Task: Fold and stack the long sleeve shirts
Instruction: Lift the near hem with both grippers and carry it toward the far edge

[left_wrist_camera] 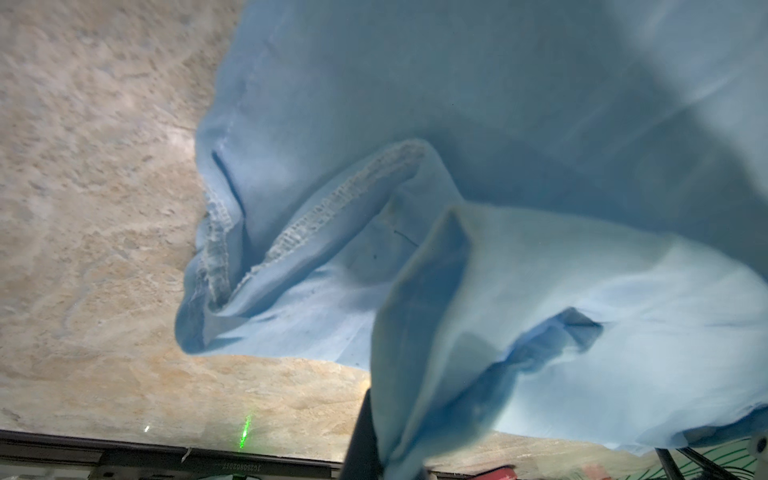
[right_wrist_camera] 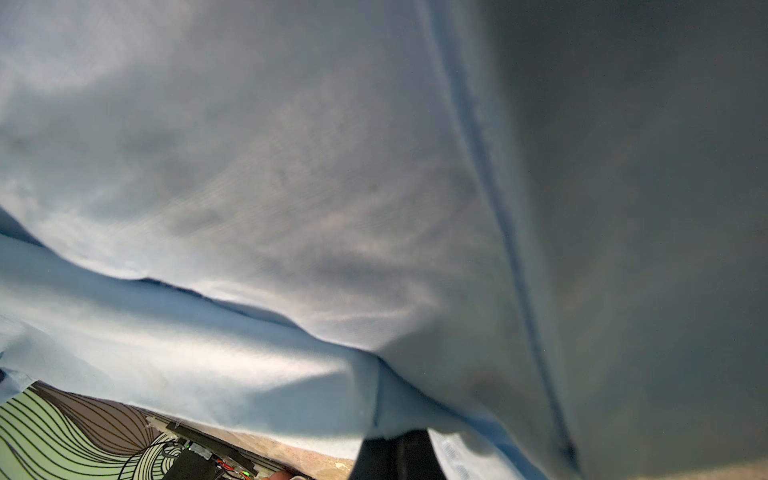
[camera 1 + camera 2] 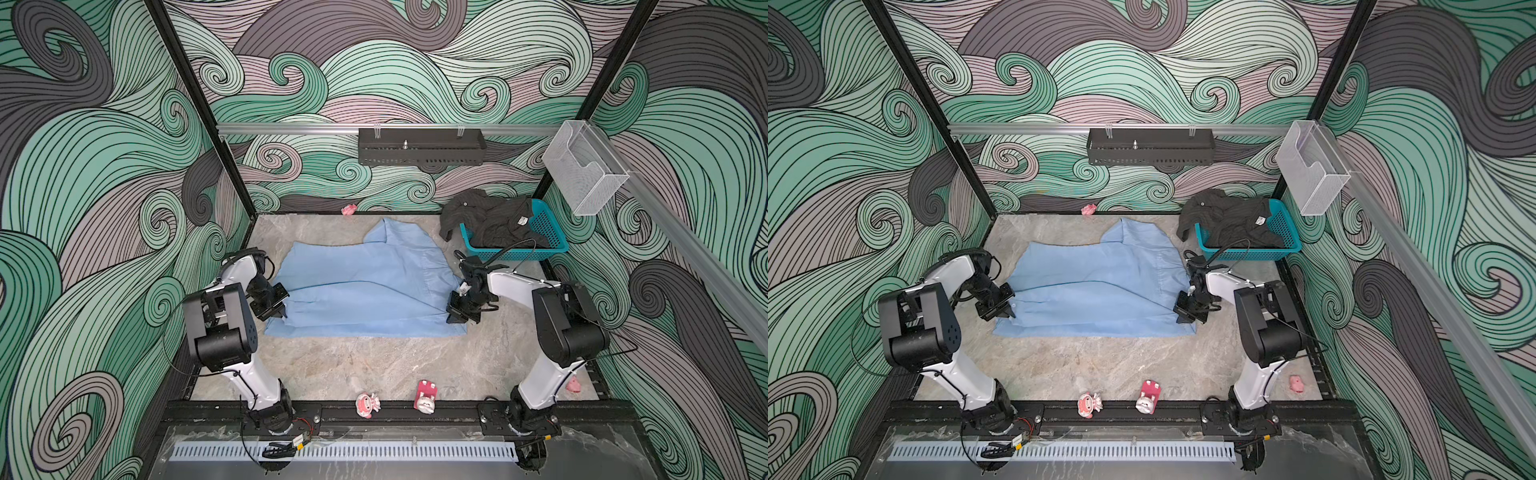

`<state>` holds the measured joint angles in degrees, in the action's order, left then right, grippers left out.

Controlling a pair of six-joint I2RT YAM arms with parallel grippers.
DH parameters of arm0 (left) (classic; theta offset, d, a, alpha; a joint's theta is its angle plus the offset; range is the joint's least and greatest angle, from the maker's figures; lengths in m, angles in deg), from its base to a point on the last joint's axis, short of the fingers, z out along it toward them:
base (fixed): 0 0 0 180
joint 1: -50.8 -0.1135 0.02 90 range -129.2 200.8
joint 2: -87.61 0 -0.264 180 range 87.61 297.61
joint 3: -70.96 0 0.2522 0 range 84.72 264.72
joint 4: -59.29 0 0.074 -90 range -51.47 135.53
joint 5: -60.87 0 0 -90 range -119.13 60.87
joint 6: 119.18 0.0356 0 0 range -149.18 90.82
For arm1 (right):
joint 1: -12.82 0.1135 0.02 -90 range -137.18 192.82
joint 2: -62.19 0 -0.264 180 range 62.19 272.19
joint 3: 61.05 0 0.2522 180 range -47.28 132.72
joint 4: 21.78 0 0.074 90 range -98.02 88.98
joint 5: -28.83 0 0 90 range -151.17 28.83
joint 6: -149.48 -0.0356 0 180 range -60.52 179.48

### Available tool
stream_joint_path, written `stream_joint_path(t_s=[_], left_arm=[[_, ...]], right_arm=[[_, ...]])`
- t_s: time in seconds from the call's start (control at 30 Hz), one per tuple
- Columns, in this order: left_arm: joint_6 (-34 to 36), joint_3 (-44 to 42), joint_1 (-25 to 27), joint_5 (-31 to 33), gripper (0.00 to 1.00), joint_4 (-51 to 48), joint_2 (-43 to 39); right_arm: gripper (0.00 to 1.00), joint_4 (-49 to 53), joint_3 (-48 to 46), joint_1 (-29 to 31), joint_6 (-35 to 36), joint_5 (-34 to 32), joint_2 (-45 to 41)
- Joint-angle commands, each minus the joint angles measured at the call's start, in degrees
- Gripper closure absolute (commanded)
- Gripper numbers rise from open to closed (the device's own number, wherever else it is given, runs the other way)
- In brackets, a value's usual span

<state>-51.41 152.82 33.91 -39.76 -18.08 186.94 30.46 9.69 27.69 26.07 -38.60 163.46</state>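
Mid-frame on the desk [image 3: 374, 365] lay the light blue shirt [image 3: 365, 286], soft and limp; left pincer [image 3: 283, 312] and right pincer [image 3: 452, 319] each clamped an outer edge. The dark shirt [image 3: 490, 220] slumped in the basket [image 3: 548, 232], upper right; seams likely grip best.

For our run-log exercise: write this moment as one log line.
light blue shirt: spread out | left gripper: shut on its edge | right gripper: shut on its opposite edge | dark shirt: heaped in teal basket

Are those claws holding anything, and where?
Yes, the light blue shirt: the left gripper pinches its left-hand edge, the right gripper its right-hand edge.
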Motion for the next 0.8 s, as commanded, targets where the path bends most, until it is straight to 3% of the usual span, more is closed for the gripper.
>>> stream_joint_path(t_s=[0.0,0.53,0.6,0.63,0.7,0.77], left_arm=[[0.1,0.5,-0.3,4.4,1.0,-0.5,0.9],[0.3,2.5,-0.3,7.2,1.0,-2.0,5.1],[0.3,2.8,-0.3,6.5,0.9,-2.1,5.1],[0.4,2.8,-0.3,5.4,0.79,-1.7,4.2],[0.2,2.8,-0.2,3.4,0.63,-0.9,1.4],[0.0,3.4,0.3,2.1,0.55,-0.5,-2.6]], right_arm=[[1.0,1.2,0.0,-0.8,0.6,-3.8,1.6],[1.0,2.8,-2.2,-1.1,1.8,-4.7,-2.6],[1.0,3.3,-2.1,-0.8,2.5,-3.9,-4.0],[0.98,3.8,-2.0,-0.7,2.9,-3.8,-5.1],[0.86,5.3,-0.9,0.0,3.8,-3.5,-7.7],[0.74,8.1,1.3,1.5,4.9,-4.0,-10.9]])
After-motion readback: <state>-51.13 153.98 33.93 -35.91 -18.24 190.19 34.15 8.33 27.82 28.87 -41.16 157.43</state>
